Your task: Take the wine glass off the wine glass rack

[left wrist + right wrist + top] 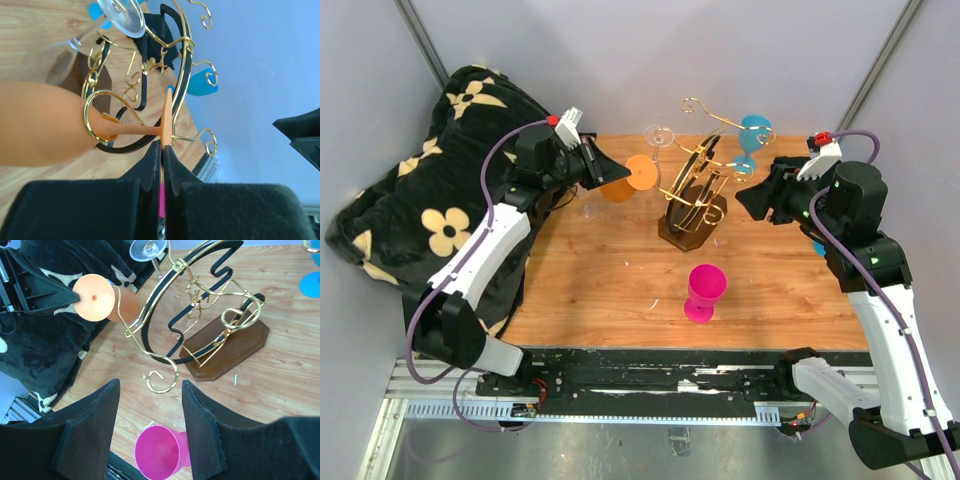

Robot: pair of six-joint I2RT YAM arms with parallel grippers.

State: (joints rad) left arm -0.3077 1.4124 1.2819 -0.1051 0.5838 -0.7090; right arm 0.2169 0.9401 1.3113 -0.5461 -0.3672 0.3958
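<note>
An orange wine glass (628, 180) hangs upside down at the left arm of the gold wire wine glass rack (695, 195). My left gripper (610, 172) is shut on the rim of its flat foot (166, 115). The stem runs through a gold scroll ring (100, 117), and the bowl (40, 125) is on the near side of it. From the right wrist the foot (93, 297) faces the camera beside the rack (200, 315). My right gripper (745, 197) hangs open to the right of the rack with nothing between its fingers (150, 385).
A pink wine glass (705, 292) stands on the wooden table in front of the rack. Blue glasses (755, 128) stand on the table to the right of the rack and a clear one (658, 135) hangs on its far left. A black flowered blanket (430, 200) covers the table's left edge.
</note>
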